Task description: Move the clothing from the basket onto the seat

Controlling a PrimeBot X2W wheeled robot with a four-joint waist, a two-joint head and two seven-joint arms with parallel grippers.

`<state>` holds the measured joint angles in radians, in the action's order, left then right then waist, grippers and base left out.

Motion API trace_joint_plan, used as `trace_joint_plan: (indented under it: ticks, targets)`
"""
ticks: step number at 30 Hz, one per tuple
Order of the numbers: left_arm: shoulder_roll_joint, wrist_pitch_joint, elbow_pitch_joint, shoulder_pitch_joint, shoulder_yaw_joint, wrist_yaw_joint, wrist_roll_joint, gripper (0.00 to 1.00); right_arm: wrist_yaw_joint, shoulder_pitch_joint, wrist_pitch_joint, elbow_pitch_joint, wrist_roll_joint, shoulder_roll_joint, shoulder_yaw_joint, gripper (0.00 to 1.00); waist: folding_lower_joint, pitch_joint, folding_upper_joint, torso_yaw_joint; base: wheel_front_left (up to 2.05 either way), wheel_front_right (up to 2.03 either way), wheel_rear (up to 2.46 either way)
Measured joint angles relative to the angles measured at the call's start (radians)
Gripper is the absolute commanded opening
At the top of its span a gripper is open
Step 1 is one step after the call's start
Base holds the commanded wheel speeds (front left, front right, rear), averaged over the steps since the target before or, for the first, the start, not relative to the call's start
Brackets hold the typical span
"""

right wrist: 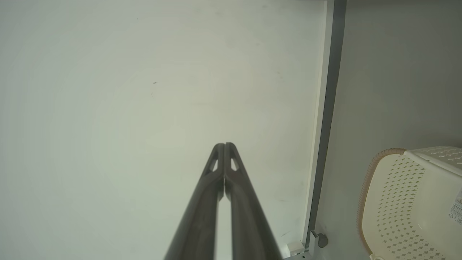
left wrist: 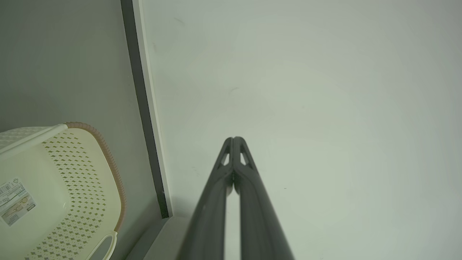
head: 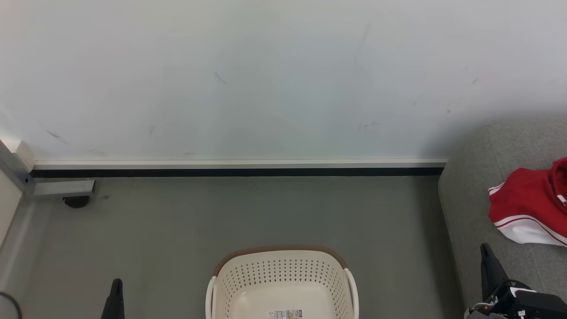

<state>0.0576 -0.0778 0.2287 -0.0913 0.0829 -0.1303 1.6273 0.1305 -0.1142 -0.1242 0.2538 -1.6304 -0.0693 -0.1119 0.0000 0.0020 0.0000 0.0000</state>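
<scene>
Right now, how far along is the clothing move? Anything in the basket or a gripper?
Done: the red clothing lies on the grey seat. The basket shows bare walls and a sticker on its base; its near end is cut off in the head view. In hand: nothing, the left gripper and right gripper are shut and empty. Left: seemingly nothing, unless a piece hides in that unseen end.

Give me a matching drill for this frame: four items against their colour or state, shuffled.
Column A:
1. clothing
2. basket
3. seat
4. left hand

Column B:
a. shut, holding nothing
b. grey, on the robot's right
c. red with a white band
d. cream, with perforated sides

Pairs: 1-c, 2-d, 3-b, 4-a
</scene>
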Motion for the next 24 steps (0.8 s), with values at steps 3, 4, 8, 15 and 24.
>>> trace_joint_plan:
  ticks: [3,4,8,15,24]
  targets:
    - [0.0,0.0,0.0,0.0,0.0,0.0,0.0,0.0,0.0,0.0,0.0,0.0,0.0,0.0,-0.001,0.0,0.0,0.0,0.0,0.0,0.0,0.0,0.0]
    - [0.0,0.0,0.0,0.0,0.0,0.0,0.0,0.0,0.0,0.0,0.0,0.0,0.0,0.001,-0.001,0.0,0.0,0.0,0.0,0.0,0.0,0.0,0.0]
    - [-0.001,0.0,0.0,0.0,0.001,0.0,0.0,0.0,0.0,0.0,0.0,0.0,0.002,0.002,-0.002,0.0,0.0,0.0,0.0,0.0,0.0,0.0,0.0]
    - [-0.001,0.0,0.0,0.0,0.002,0.0,-0.001,0.0,0.0,0.0,-0.003,0.0,0.003,0.003,-0.003,0.0,0.0,0.0,0.0,0.0,0.0,0.0,0.0]
    - [-0.002,0.0,0.0,0.0,0.002,0.0,-0.001,0.0,0.0,0.0,-0.005,0.0,0.003,0.004,-0.005,0.0,0.0,0.0,0.0,0.0,0.0,0.0,0.0]
